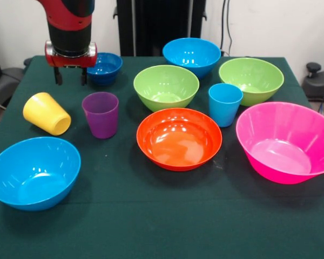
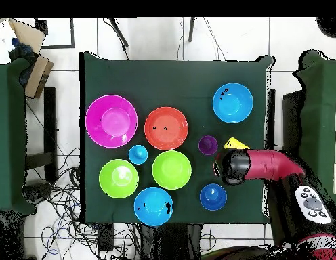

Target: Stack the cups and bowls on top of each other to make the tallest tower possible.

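My gripper hangs open and empty over the far left of the table, between the small dark blue bowl and the yellow cup, which lies on its side. The purple cup and the light blue cup stand upright. The orange bowl is in the middle and the large pink bowl at the right. Two lime green bowls and one light blue bowl sit behind; another light blue bowl is at the near left. Nothing is stacked.
In the overhead view the red arm covers the gripper and part of the yellow cup. The green cloth table has bare room along its near edge in the front view. Cables lie on the floor beside the table.
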Robot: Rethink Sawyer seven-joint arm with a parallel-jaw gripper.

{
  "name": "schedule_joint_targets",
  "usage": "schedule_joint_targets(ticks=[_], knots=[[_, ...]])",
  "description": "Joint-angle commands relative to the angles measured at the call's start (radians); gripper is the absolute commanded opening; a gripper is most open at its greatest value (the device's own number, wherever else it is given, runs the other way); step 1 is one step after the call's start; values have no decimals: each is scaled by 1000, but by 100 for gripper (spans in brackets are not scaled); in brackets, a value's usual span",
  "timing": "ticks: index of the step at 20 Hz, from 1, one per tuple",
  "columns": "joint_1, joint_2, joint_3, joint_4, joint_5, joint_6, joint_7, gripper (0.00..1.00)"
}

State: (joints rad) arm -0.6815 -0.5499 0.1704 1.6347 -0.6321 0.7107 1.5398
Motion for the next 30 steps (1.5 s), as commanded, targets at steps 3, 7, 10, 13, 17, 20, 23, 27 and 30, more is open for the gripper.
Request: schedule_joint_targets(ticks=[3, 7, 10, 13, 17, 20, 23, 27, 30], knots=[[5, 2, 116, -54, 16, 112, -159, 100], [3, -1, 123, -63, 7, 141, -176, 100], [0, -1, 132, -71, 6, 160, -186, 100], [-1, -1, 138, -78, 8, 177, -191, 100], [-7, -4, 150, -89, 23, 201, -179, 100], [-6, -2, 158, -98, 23, 213, -180, 100], [-6, -2, 162, -106, 26, 227, -176, 100], [-3, -1, 166, -117, 30, 248, -178, 100], [-3, -1, 169, -124, 27, 258, -180, 100]])
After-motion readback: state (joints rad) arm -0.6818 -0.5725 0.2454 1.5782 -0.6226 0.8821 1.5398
